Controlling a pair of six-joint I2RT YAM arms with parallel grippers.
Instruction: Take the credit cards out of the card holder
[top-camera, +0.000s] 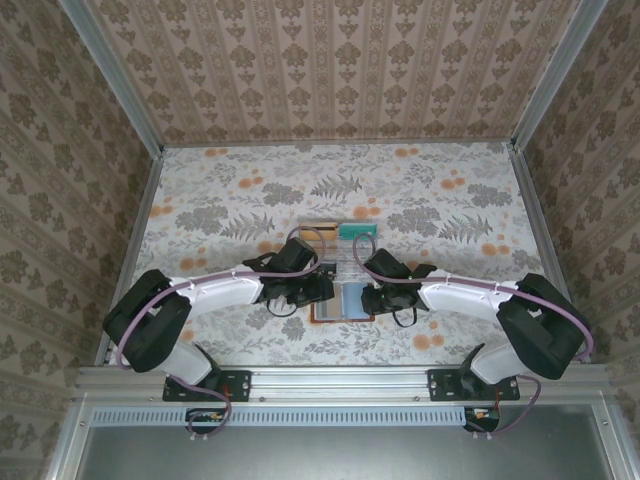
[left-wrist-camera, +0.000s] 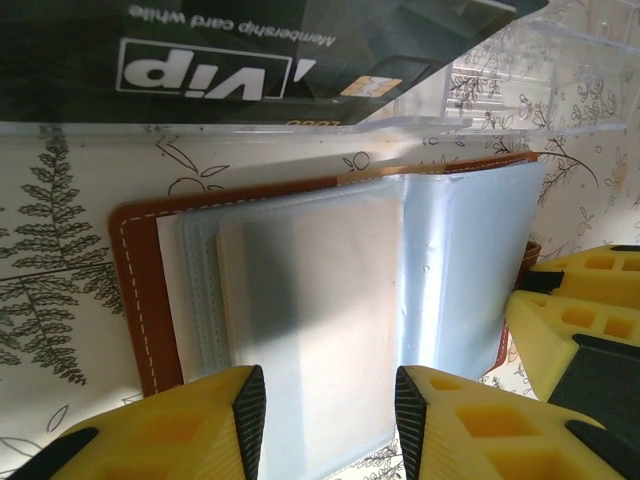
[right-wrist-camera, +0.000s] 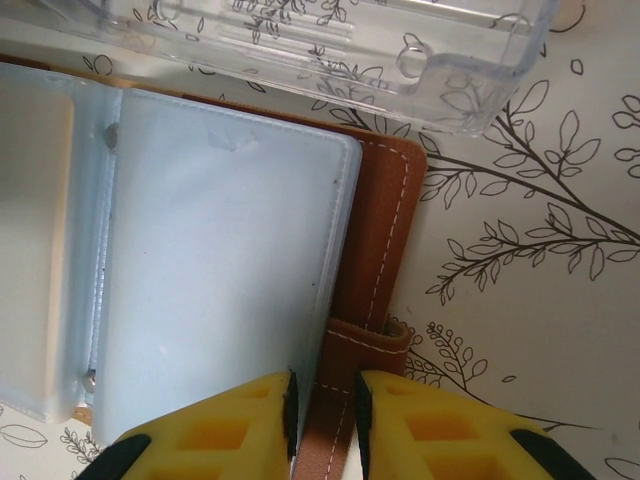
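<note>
Nearest, arms: both reach in from the near edge and meet at mid-table, left arm from the left, right arm from the right.
Left gripper (left-wrist-camera: 326, 425): over the near left part of the open card holder. Jaws stand well apart, with a cream-tinted sleeve lying flat in the gap. No clamp seen.
Right gripper (right-wrist-camera: 325, 425): at the holder's near right edge. Jaws stand narrowly apart, with a strip of brown stitched cover showing between them. Cannot tell whether they pinch it.
Strap tab (right-wrist-camera: 366, 345): brown leather, just beside the right gripper's right finger.
Card holder (left-wrist-camera: 138, 300): lies open and flat on the table (top-camera: 450, 200), between the two grippers. Reddish-brown rim with white stitching.
Sleeves (right-wrist-camera: 220, 250): grey-blue, translucent, fanned across the holder. Contents too blurred to make out.
Clear tray (right-wrist-camera: 330, 60): just beyond the holder's far edge, close to it.
Black card (left-wrist-camera: 230, 60): seen through the tray's clear plastic, white lettering upside down.
Teal card (top-camera: 357, 229): at the far right of the tray area.
Orange card (top-camera: 318, 229): left of the teal one, at the far left of the tray area. Cannot tell which compartment.
</note>
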